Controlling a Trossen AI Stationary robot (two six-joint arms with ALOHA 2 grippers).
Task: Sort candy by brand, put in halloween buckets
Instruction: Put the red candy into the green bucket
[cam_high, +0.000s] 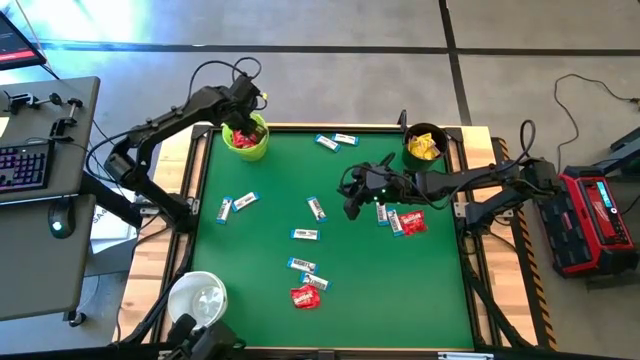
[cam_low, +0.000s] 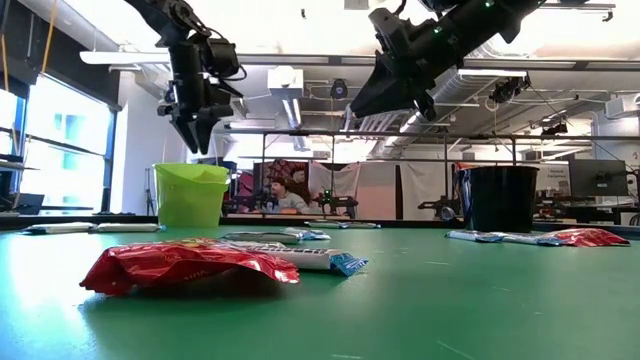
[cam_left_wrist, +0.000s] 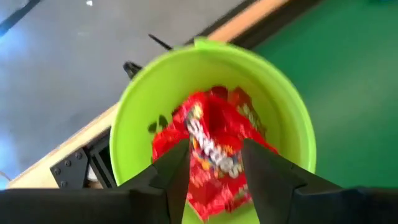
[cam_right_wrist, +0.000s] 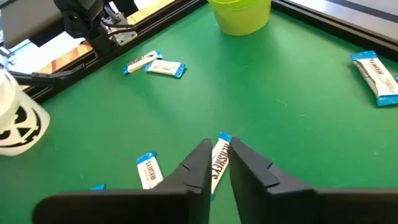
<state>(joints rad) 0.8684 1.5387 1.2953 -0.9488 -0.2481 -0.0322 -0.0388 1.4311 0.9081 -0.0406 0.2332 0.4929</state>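
My left gripper (cam_left_wrist: 214, 165) stands open over the lime green bucket (cam_high: 250, 146) at the table's far left, pointing steeply down. Red packets (cam_left_wrist: 214, 127) lie inside the bucket, beneath its fingers. My right gripper (cam_right_wrist: 219, 146) hangs well above the table's middle (cam_low: 356, 110), nearly shut and empty. The black bucket (cam_high: 424, 160) at the far right holds yellow packets (cam_high: 425, 147). The white bucket (cam_high: 197, 300) stands at the near left corner. More bars (cam_high: 305, 233) and red packets (cam_high: 305, 297) lie loose on the green tabletop. My right gripper has nothing between its two fingers. A bar's blue end (cam_right_wrist: 224, 137) shows just past the fingertips. The fingers slant down toward the table's left side. The bar lies on the table.
A pair of bars (cam_high: 236, 204) lies near the left edge, two more (cam_high: 335, 141) by the far edge. A red packet (cam_high: 411, 222) with bars beside it lies under my right arm. Wooden rails frame the green surface. People sit in the room beyond the far edge.
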